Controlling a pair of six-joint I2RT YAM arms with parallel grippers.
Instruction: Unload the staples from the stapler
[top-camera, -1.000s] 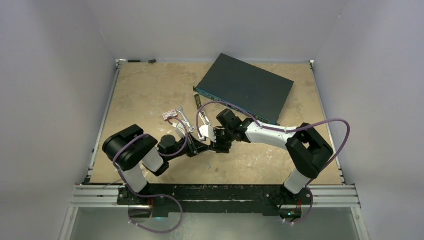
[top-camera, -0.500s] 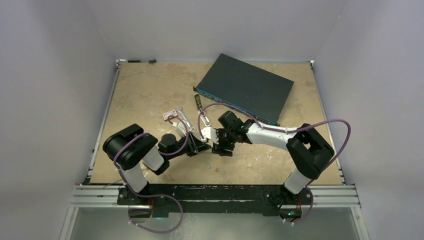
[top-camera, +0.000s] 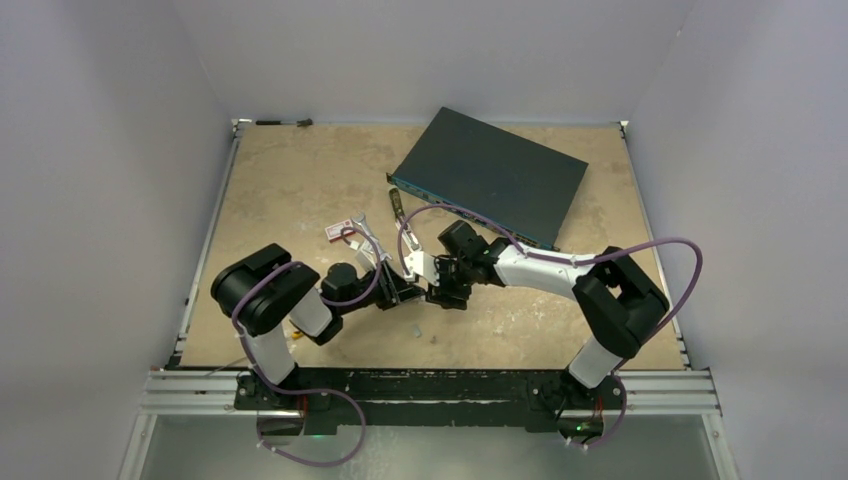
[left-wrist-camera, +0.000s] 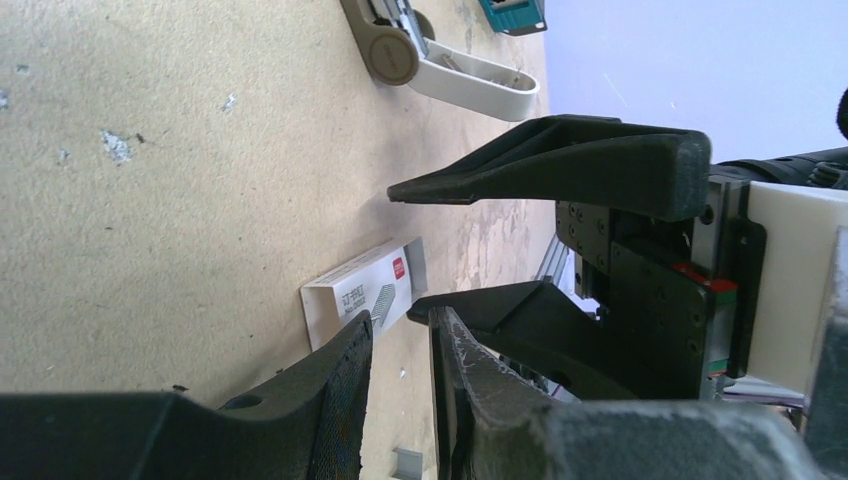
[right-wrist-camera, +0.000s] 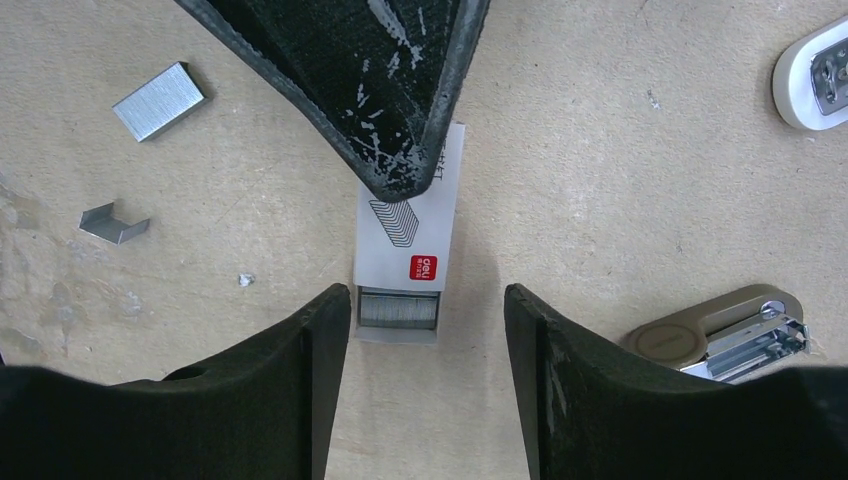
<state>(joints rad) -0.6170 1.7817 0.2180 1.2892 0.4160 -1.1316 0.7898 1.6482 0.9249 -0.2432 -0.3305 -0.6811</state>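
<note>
Right hand (right-wrist-camera: 428, 305) open astride a staple box (right-wrist-camera: 410, 255); left hand (left-wrist-camera: 401, 345), barely parted and empty, overhangs its far end. Stapler (right-wrist-camera: 690, 338) lies open just beside right hand, loose staples (right-wrist-camera: 158, 100) opposite.

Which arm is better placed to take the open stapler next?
Probably the right arm: its jaws stand open over the staple box, with the stapler close beside them. From the left arm, jaws barely open, it lies farther away.
</note>
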